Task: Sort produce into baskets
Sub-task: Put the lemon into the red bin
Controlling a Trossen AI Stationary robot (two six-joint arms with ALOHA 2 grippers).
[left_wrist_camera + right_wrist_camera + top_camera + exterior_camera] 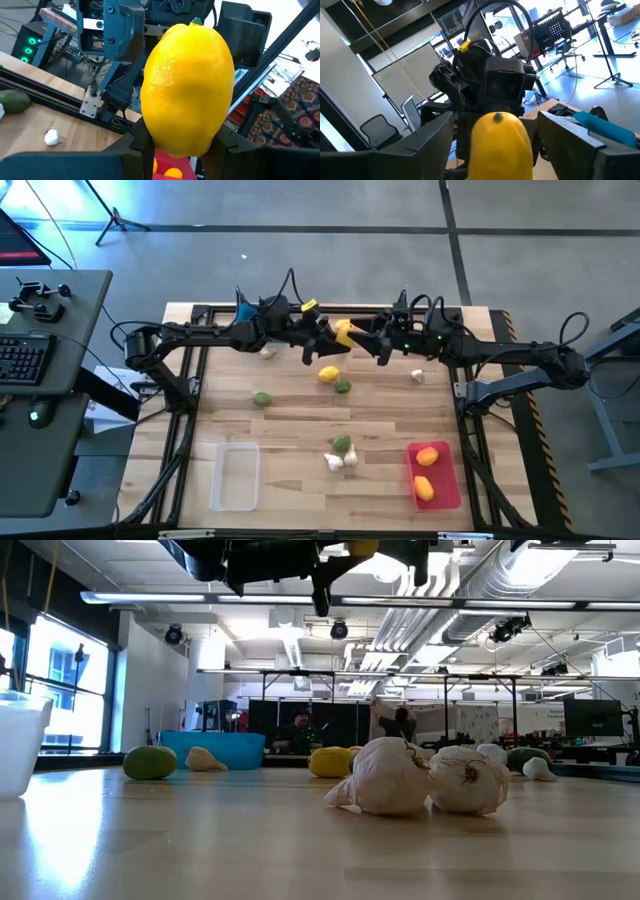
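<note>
Above the far middle of the tabletop: a yellow lemon (343,332) is hanging in the air between the two arms, well clear of the wood.
Lemon's grip: the left gripper (335,335) is clamping it, dark fingers (142,150) pressing on its lower flanks in the left wrist view.
Lemon's long axis: it is running roughly in line with the left fingers, stem tip pointing away from that wrist.
Right gripper (372,345): its fingers (432,137) are standing wide on either side of the lemon, not pressing on it, as the right wrist view shows.
Key relation: the lemon is sitting in the gap of the right fingers while the left is carrying it; this looks like a hand-over, and the right arm is the nearer one to the red basket (447,485).
Red basket: it is lying at the near right corner, already holding two orange-yellow fruits (427,455).
Clear basket (219,480): lying near the near left corner.
Blue basket (212,748): sitting by the far edge, mostly behind the left arm from above.
Loose produce: green fruits (262,397), another lemon (328,374) and garlic bulbs (335,461) are lying scattered mid-tabletop.
Room: an open workshop with desks and people is showing beyond the far edge.
</note>
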